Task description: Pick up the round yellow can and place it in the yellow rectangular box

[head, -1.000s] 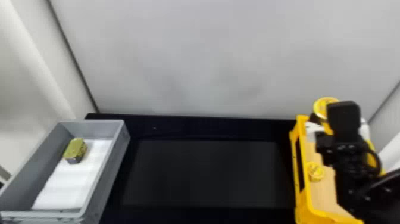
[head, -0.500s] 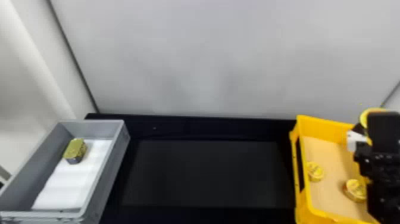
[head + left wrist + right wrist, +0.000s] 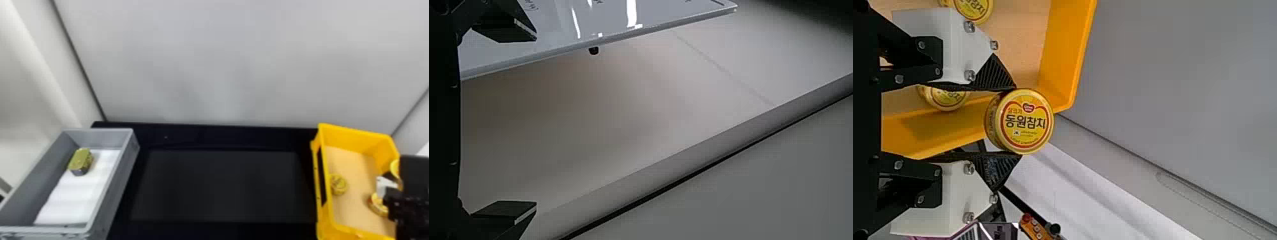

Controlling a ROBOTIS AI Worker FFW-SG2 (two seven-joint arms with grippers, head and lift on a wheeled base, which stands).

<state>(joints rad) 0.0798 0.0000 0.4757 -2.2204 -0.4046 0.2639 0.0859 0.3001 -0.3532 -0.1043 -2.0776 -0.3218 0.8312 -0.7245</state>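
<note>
A: Surface first. What did you log?
B: Black table (image 3: 159, 229), a flat dark panel (image 3: 220, 188) across its middle. Gray box (image 3: 127, 166) at the left end, yellow box (image 3: 354, 135) at the right. Broad pale-gray wall (image 3: 223, 63) behind, a dark seam (image 3: 76, 57) slanting down it on the left.
A: Inside the gray box?
B: White sheet (image 3: 83, 191) on the floor of it; a squarish green-gold tin (image 3: 80, 159) near the box's left wall, partly on the sheet.
A: And the round yellow can (image 3: 395, 167)?
B: Up in the right gripper (image 3: 393, 176), at the yellow box's right side. Fingers closed on it, one pad against each side, printed face showing in the right wrist view. Could not tell whether it hung inside the rim or over it.
A: Inside the yellow box?
B: Tan floor, two more round cans: one (image 3: 338, 184) near the left wall, the other (image 3: 378, 205) farther right, partly hidden by the gripper.
A: The left gripper (image 3: 536, 120)?
B: Fingers wide apart, nothing between them. A glossy white board (image 3: 604, 20) with glare streaks beside it, a small black knob (image 3: 593, 50) at the board's edge, a plain pale surface (image 3: 579, 120) beyond.
A: Any other room detail?
B: Right wrist view: an orange handset (image 3: 1036, 228) with buttons, beside a white surface (image 3: 1078, 195).
</note>
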